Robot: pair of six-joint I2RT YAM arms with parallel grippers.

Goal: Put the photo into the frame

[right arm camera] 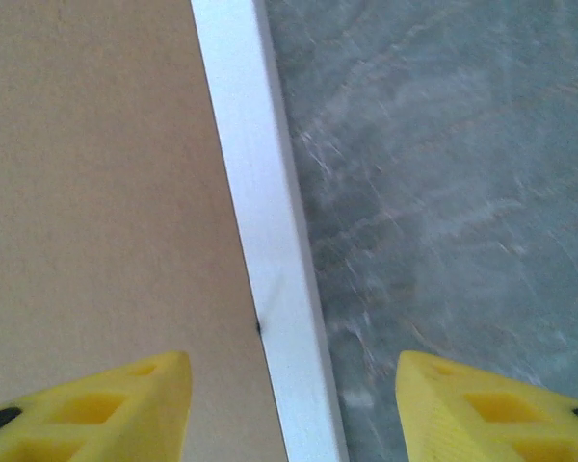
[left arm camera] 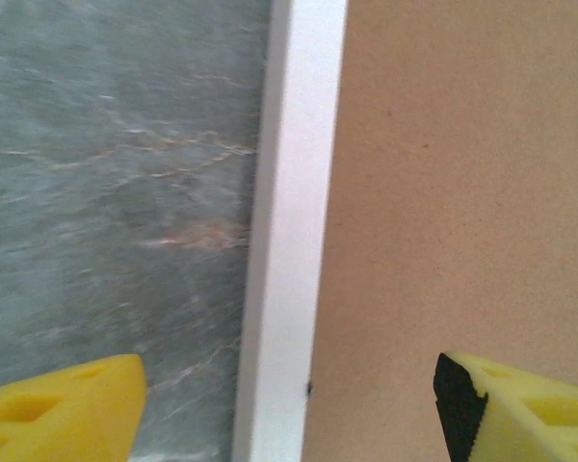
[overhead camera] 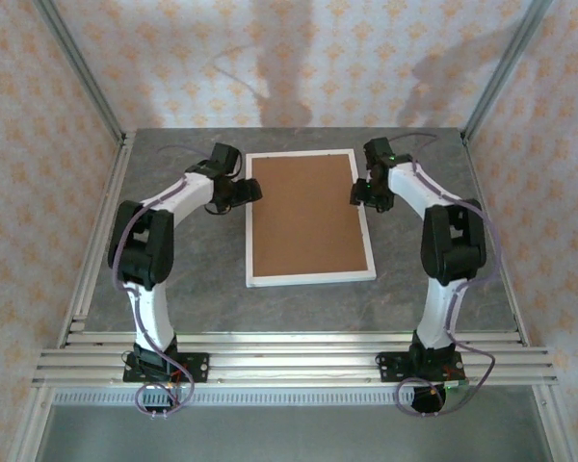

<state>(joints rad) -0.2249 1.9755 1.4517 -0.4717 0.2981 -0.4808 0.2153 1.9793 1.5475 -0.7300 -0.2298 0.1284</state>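
The frame [overhead camera: 249,231] lies flat in the middle of the table, its thin white border around a plain brown backing board [overhead camera: 306,217]. No teal photo shows; the board covers the frame's inside. My left gripper [overhead camera: 249,191] is open and straddles the frame's left border [left arm camera: 291,241], one yellow finger [left arm camera: 63,404] over the table and the other finger [left arm camera: 520,409] over the board. My right gripper [overhead camera: 359,194] is open as well, straddling the right border [right arm camera: 265,241] with one finger [right arm camera: 101,409] above the board and the other finger [right arm camera: 496,404] above the table.
The grey marbled tabletop [overhead camera: 173,308] surrounds the frame. Aluminium rails [overhead camera: 289,361] run along the near edge by the arm bases. Patterned walls and metal posts [overhead camera: 82,67] close in the sides and back.
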